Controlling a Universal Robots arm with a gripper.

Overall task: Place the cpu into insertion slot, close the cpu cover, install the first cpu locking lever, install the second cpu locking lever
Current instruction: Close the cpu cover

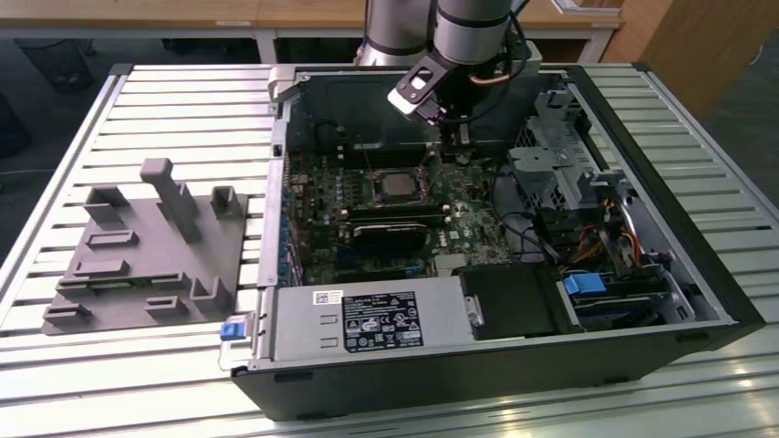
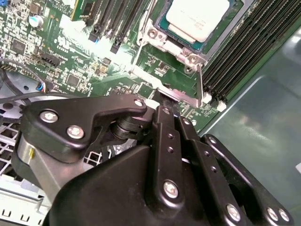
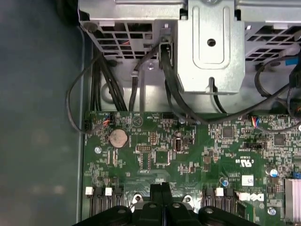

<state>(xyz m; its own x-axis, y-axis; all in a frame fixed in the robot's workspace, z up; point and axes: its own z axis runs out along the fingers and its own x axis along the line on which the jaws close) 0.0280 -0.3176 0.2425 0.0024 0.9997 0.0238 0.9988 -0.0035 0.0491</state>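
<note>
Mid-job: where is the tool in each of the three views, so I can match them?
Exterior view: the tool is low inside the case, to the exterior view's right of the cpu.
Second wrist view: the tool's tip sits beside the insertion slot holding the cpu.
First wrist view: the tool sits between white slot latches.
Shared landmark: the green circuit board.

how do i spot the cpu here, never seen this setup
Look inside the open black case on the slatted table, at the green board. The cpu is the small flat silver-grey square near its middle, unlike the larger black card beside it.
</note>
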